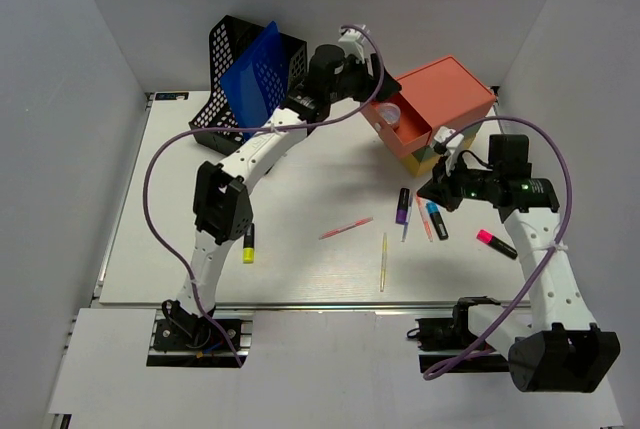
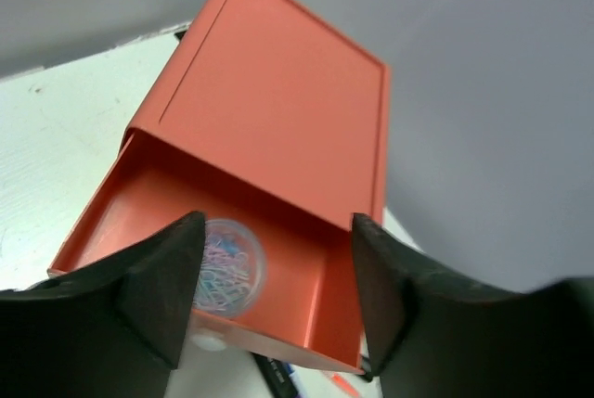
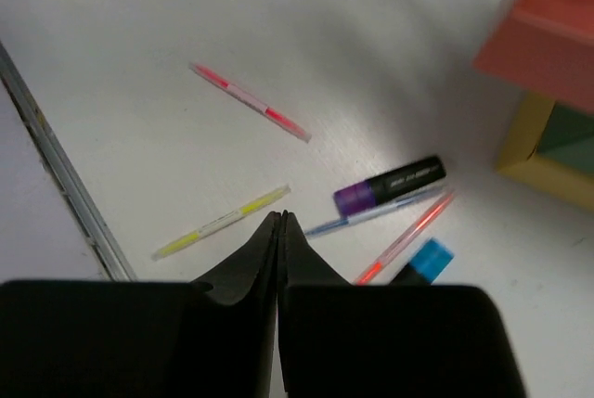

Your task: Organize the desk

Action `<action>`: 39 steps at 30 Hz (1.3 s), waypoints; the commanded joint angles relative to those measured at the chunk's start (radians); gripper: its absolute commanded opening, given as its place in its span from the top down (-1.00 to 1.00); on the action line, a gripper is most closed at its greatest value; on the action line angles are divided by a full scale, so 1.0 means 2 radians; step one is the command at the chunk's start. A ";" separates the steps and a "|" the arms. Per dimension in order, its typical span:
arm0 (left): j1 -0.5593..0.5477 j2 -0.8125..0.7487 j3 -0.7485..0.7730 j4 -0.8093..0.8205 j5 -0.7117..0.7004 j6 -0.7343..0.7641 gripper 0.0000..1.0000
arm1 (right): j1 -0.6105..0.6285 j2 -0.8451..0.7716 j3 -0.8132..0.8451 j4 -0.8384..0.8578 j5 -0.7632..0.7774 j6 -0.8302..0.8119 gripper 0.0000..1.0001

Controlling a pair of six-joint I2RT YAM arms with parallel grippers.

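The white desk (image 1: 300, 269) holds an orange drawer box (image 1: 445, 94) at the back right, with its drawer pulled out. A round clear tub of paper clips (image 2: 223, 266) lies in the drawer. My left gripper (image 2: 276, 231) is open and empty, hovering over the open drawer (image 1: 388, 114). My right gripper (image 3: 280, 217) is shut and empty, above the loose pens. A purple marker (image 3: 390, 185), a blue marker (image 3: 425, 259), an orange pen (image 3: 408, 236), a yellow pen (image 3: 223, 222) and a pink pen (image 3: 249, 101) lie scattered on the desk.
A black mesh organizer (image 1: 235, 49) with a blue folder (image 1: 258, 74) stands at the back left. A yellow marker (image 1: 248, 244) lies near the left arm and a pink marker (image 1: 497, 244) at the right. A yellow-green box (image 1: 420, 157) sits under the orange box.
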 commanded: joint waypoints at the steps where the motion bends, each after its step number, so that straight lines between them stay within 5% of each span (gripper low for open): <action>1: 0.006 -0.078 -0.001 0.026 -0.003 -0.020 -0.36 | 0.007 0.021 0.051 -0.021 -0.060 -0.089 1.00; 3: 0.010 -0.116 -0.031 0.028 -0.008 -0.016 -0.14 | 0.017 0.037 0.077 -0.027 -0.060 -0.097 1.00; 4: 0.010 -0.132 -0.072 0.029 -0.010 -0.017 0.17 | 0.020 0.052 0.085 -0.024 -0.057 -0.093 1.00; 7: 0.010 -0.203 -0.177 0.034 -0.029 -0.016 0.67 | 0.053 0.071 0.102 0.009 -0.021 -0.065 1.00; 10: 0.010 -0.290 -0.265 0.037 -0.063 -0.014 0.79 | 0.094 0.081 0.105 0.064 0.046 -0.033 1.00; 14: 0.010 -0.402 -0.433 0.038 -0.113 -0.025 0.05 | 0.142 0.110 0.125 0.104 0.145 -0.009 1.00; 21: 0.010 -0.569 -0.602 0.010 -0.205 -0.083 -0.53 | 0.222 0.192 0.173 0.127 0.335 0.015 1.00; 25: 0.010 -0.631 -0.647 -0.012 -0.232 -0.109 -0.61 | 0.255 0.225 0.197 0.130 0.412 0.011 1.00; 34: 0.010 -0.642 -0.660 -0.036 -0.238 -0.114 -0.61 | 0.290 0.294 0.209 0.172 0.642 0.014 1.00; 39: 0.010 -0.642 -0.666 -0.033 -0.235 -0.115 -0.62 | 0.294 0.302 0.201 0.213 0.679 0.004 1.00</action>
